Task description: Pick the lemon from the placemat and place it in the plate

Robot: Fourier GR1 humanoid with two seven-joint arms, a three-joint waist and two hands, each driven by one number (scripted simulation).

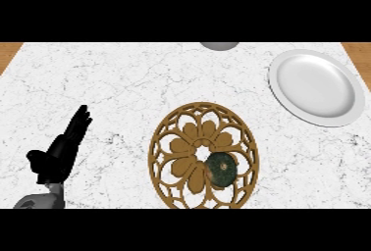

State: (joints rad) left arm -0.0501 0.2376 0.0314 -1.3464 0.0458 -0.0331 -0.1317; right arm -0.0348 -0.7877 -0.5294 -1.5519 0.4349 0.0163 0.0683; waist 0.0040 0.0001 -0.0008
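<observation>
Resting at the view's left edge, the black left hand [62, 147] is spread flat, fingers straight and pointing up, holding nothing; it sits well apart from the mat, approx. level with it. No right hand in view. Task obj., a dark green round fruit [221, 168] (reads green, not yellow), sits on the golden-brown round cutwork placemat [156, 147], right of the mat's centre, i.e. on the side nearer the target. Target, a plain white round plate [319, 88], lies well apart at upper right on the white marble counter [109, 83]. Judgement: pick not yet begun; fruit posn. favours a reach from the right side. A grey rounded object [220, 45] is cut off by the top edge; ID not possible. Markings: no brand, label or text legible on any item
</observation>
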